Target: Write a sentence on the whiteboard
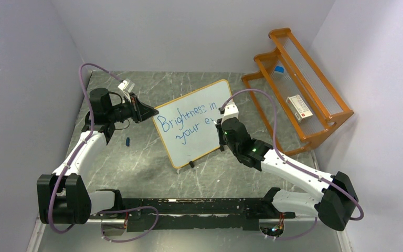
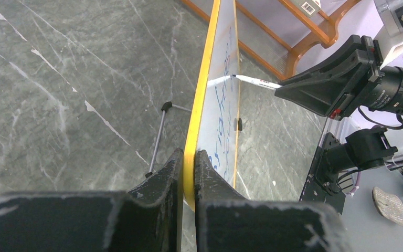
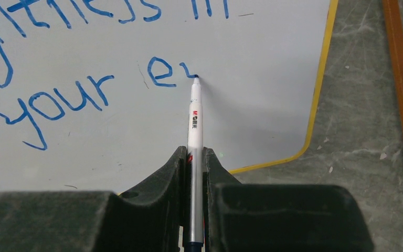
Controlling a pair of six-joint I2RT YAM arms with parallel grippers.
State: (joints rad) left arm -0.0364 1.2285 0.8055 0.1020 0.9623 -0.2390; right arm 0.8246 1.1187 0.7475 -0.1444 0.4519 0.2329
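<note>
The whiteboard (image 1: 197,137) with its thin orange frame stands tilted at the table's middle. Its blue sentence (image 1: 186,116) reads "Brightness in" over "your e" and a started stroke. My left gripper (image 1: 152,112) is shut on the board's left edge (image 2: 190,157), one finger on each side of the frame. My right gripper (image 1: 221,132) is shut on a white marker (image 3: 194,121), whose blue tip touches the board just right of the "e" (image 3: 160,72). The marker also shows in the left wrist view (image 2: 254,81), touching the board's face.
An orange wooden rack (image 1: 299,89) stands at the back right with a small white box (image 1: 299,106) on it. A small blue cap (image 1: 128,142) lies on the table left of the board. The board's metal prop (image 2: 158,137) stands behind it.
</note>
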